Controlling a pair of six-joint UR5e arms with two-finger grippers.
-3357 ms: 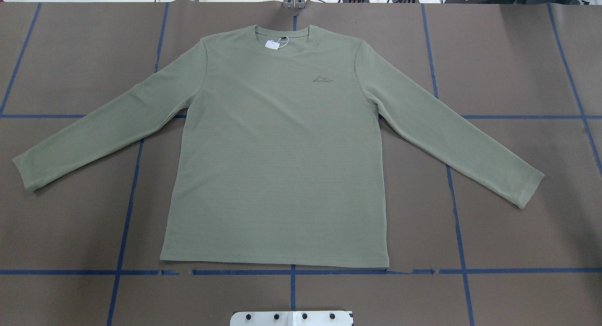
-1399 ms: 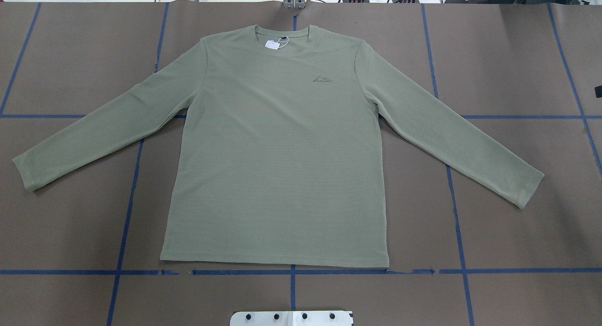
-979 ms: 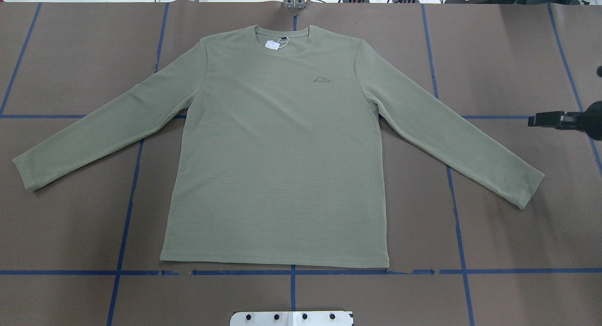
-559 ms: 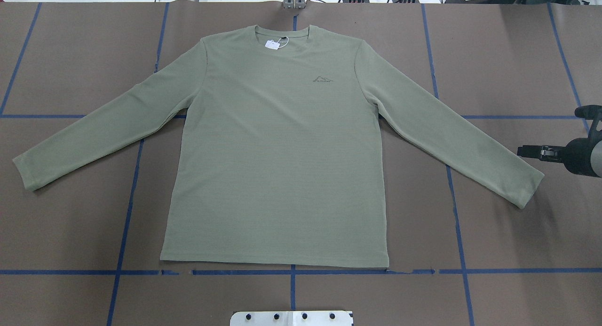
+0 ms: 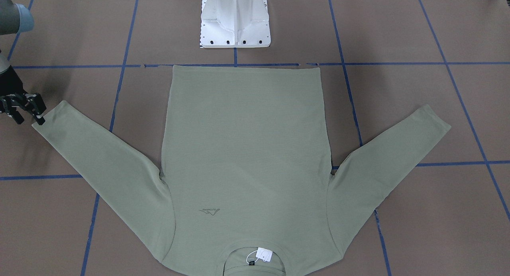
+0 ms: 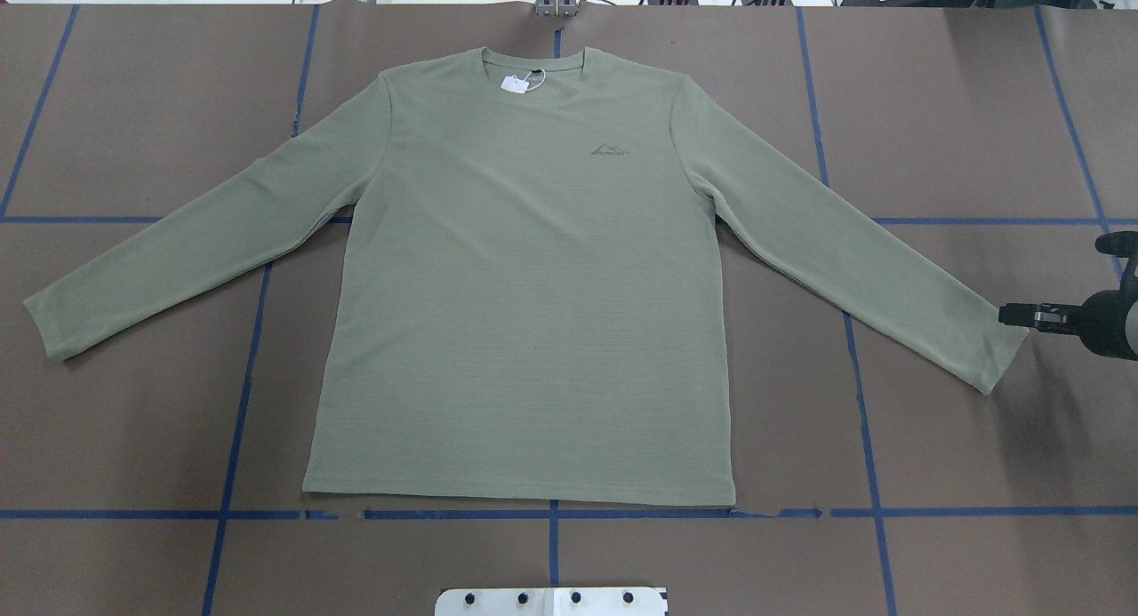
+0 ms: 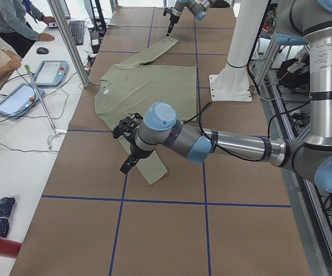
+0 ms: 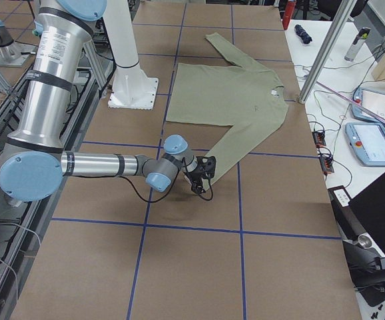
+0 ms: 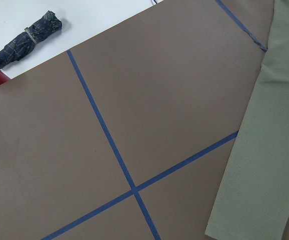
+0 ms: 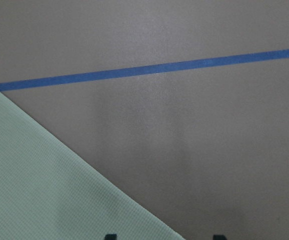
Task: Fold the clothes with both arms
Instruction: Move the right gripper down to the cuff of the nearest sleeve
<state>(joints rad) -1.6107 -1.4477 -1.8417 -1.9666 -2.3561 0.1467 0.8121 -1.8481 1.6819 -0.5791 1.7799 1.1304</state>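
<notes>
Over the last second the right gripper (image 6: 1014, 315) has swept in from the table's (image 6: 978, 109) edge. It now sits at the right sleeve's cuff (image 6: 1000, 360), jaws spread and apparently astride its edge, so we judge a first pinch is near. The sage-green long-sleeved shirt (image 6: 533, 314) lies flat and unmoved, front up. The left gripper (image 7: 126, 164) hovers high above the table; we cannot tell how its jaws stand. We see no container.

The table (image 6: 133, 420) was viewed steeply from above at both long edges, and obliquely from both ends. 2 wrist views were held close over its surface; the shirt (image 6: 533, 314) was shared by all 6.
</notes>
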